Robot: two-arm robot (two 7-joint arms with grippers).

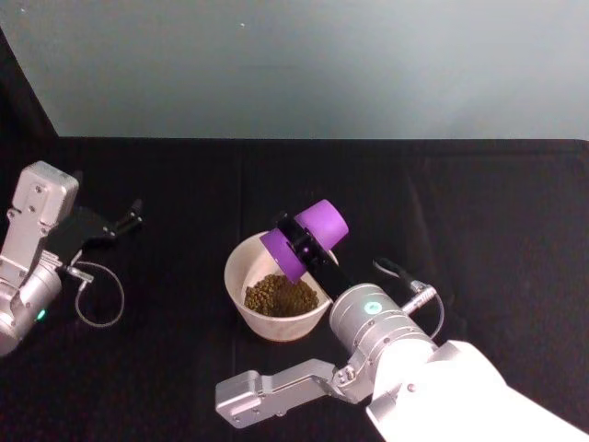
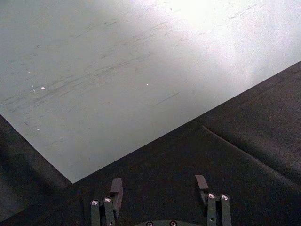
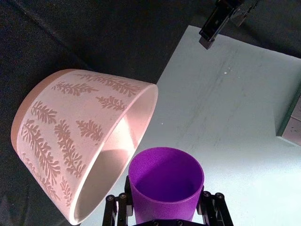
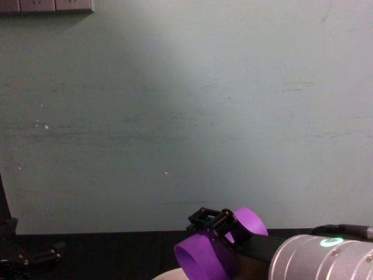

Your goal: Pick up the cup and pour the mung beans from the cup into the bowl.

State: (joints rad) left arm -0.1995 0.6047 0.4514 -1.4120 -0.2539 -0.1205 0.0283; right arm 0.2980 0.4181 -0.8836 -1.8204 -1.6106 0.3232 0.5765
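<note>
The purple cup (image 1: 324,221) lies tipped on its side above the bowl (image 1: 236,265), mouth down toward it, with my right gripper (image 1: 299,241) shut on it. A heap of mung beans (image 1: 281,296) fills the bottom of the pinkish-white bowl. In the right wrist view the cup (image 3: 165,175) shows a bare purple inside next to the leaf-patterned bowl (image 3: 70,122). The chest view shows the tilted cup (image 4: 207,259) in the right gripper (image 4: 213,223). My left gripper (image 1: 129,219) rests open at the table's left, its fingers (image 2: 116,190) spread over the black cloth.
A black cloth (image 1: 479,212) covers the table. A pale wall (image 1: 313,64) rises behind its far edge. A thin cable loop (image 1: 97,299) hangs beside the left arm.
</note>
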